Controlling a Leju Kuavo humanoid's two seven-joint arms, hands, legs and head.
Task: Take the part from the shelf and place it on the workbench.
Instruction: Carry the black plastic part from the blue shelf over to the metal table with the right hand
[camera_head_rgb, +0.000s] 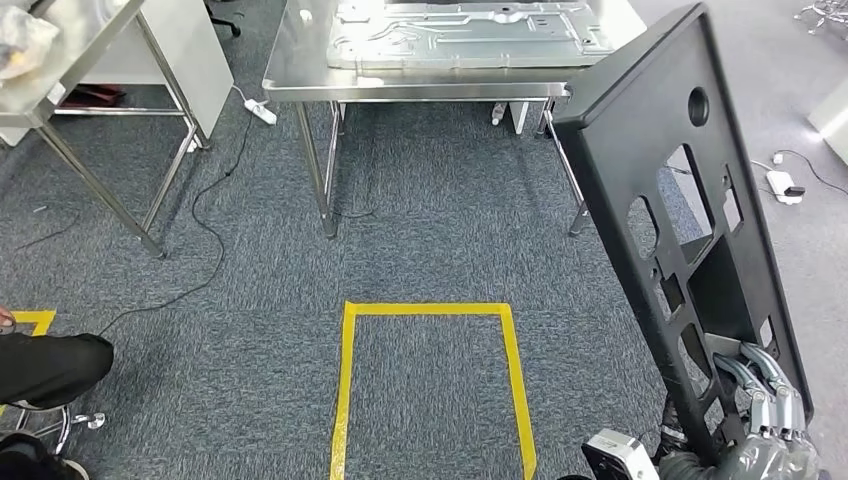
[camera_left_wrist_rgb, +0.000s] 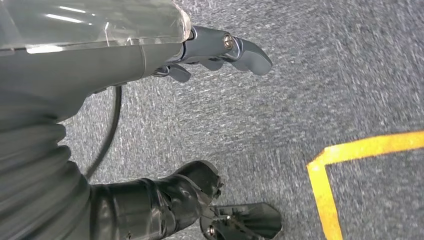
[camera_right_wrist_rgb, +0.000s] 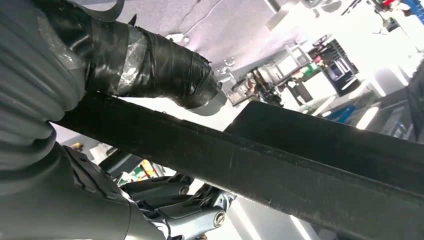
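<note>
One big black part (camera_head_rgb: 690, 240) stands tall on the right side of my head view, and my right robot hand (camera_head_rgb: 770, 425) has it by the bottom end. The fingers (camera_head_rgb: 758, 385) curl over the front of the part there, so that hand is closed around it. In my right wrist view the part (camera_right_wrist_rgb: 280, 165) runs across as a long dark bar, with the taped thumb (camera_right_wrist_rgb: 150, 65) on one side and the fingers (camera_right_wrist_rgb: 190, 205) on the other. The part leans a bit, and its top end sits in front of the corner of the shiny metal tabletop (camera_head_rgb: 300, 80) ahead of me. A flat silver sheet (camera_head_rgb: 470, 35) lies on that tabletop. On the grey carpet (camera_head_rgb: 440, 220) I see a square of yellow tape (camera_head_rgb: 348, 380). My left robot hand (camera_left_wrist_rgb: 215, 50) hangs over the carpet with nothing in it, and its fingers (camera_left_wrist_rgb: 250, 55) are only a little bent. A person's dark leg (camera_head_rgb: 50, 365) is at the left edge.
</note>
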